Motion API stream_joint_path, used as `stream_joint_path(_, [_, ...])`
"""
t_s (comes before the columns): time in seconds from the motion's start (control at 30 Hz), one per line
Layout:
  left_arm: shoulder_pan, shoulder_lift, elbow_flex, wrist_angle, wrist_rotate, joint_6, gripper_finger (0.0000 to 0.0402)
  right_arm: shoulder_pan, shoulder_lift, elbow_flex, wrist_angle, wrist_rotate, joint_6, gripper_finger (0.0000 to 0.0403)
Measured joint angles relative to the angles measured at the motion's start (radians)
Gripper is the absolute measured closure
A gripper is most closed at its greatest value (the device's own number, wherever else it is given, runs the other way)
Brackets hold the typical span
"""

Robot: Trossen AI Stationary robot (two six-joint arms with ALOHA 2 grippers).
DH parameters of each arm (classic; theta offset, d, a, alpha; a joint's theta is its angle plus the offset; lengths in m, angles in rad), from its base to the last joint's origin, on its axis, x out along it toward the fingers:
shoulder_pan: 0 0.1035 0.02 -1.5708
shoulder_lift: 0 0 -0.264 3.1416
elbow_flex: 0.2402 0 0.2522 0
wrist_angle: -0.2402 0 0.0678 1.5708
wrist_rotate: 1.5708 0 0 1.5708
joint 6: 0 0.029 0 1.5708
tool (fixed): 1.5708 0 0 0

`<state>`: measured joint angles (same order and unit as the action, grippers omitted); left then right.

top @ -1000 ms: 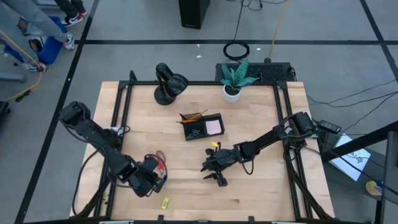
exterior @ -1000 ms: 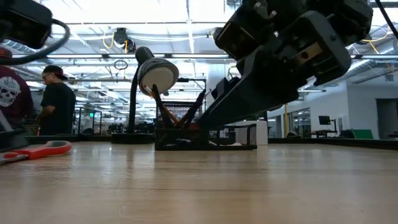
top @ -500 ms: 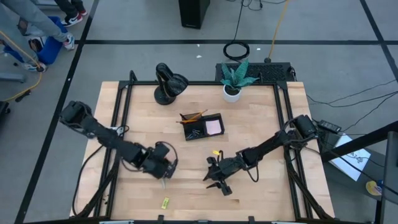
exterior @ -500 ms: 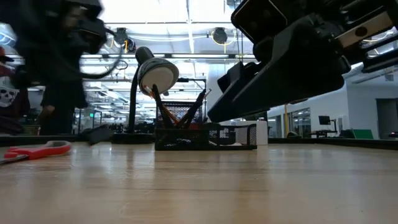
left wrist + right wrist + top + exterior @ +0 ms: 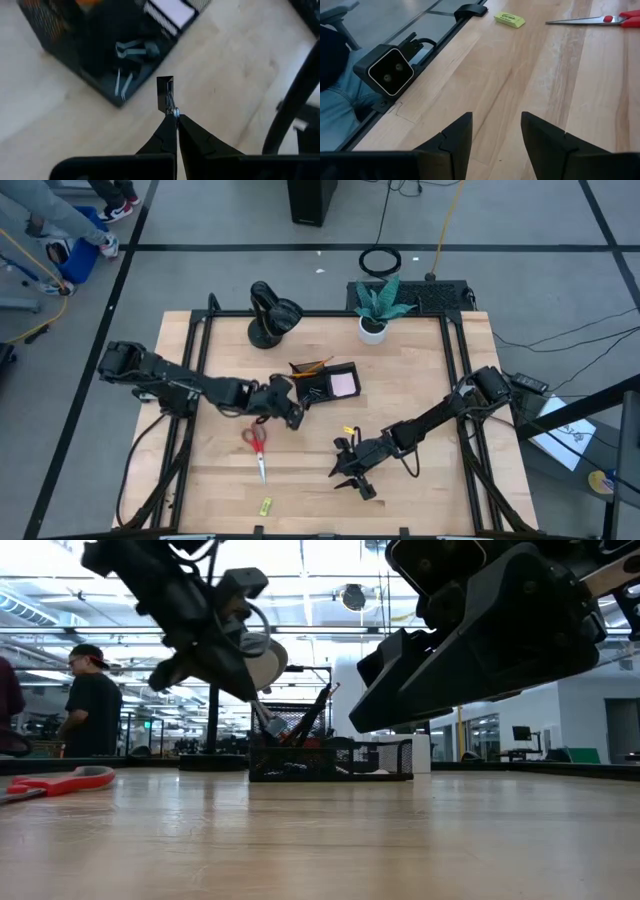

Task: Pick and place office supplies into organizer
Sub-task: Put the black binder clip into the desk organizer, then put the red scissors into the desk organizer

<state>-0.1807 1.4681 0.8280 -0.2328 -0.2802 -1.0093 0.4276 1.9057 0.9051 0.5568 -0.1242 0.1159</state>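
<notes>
Black clip pinched by left gripper beside organizer shows at wrist and in low view; right gripper spread.

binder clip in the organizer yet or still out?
Out. The left tool pinches the binder clip over bare table beside the organizer, not inside it.
</notes>
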Motion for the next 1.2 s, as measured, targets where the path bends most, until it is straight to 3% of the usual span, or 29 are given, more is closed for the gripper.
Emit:
stream_joint_path(0.3, [0.125,0.0,0.0,0.015,0.02,0.039,0.0392,0.0,0.0,0.0,0.0,0.0,0.0,0.0243])
stream_joint_path(0.43, [0.152,0.0,0.0,0.057,0.078,0.065,0.0394,0.0,0.0,0.0,0.0,0.0,0.0,0.0243])
stream_joint_path(0.67, [0.159,0.0,0.0,0.155,0.106,0.117,0.0382,0.0,0.0,0.0,0.002,0.0,0.003,0.0243])
stream_joint_path(1.03, [0.17,-0.001,0.0,0.103,0.091,0.068,0.0376,0.0,0.0,0.0,0.021,-0.002,0.004,0.0243])
stream_joint_path(1.2, [0.165,-0.001,0.0,0.105,0.076,0.068,0.0335,0.0,0.0,0.0,0.022,-0.002,0.004,0.0243])
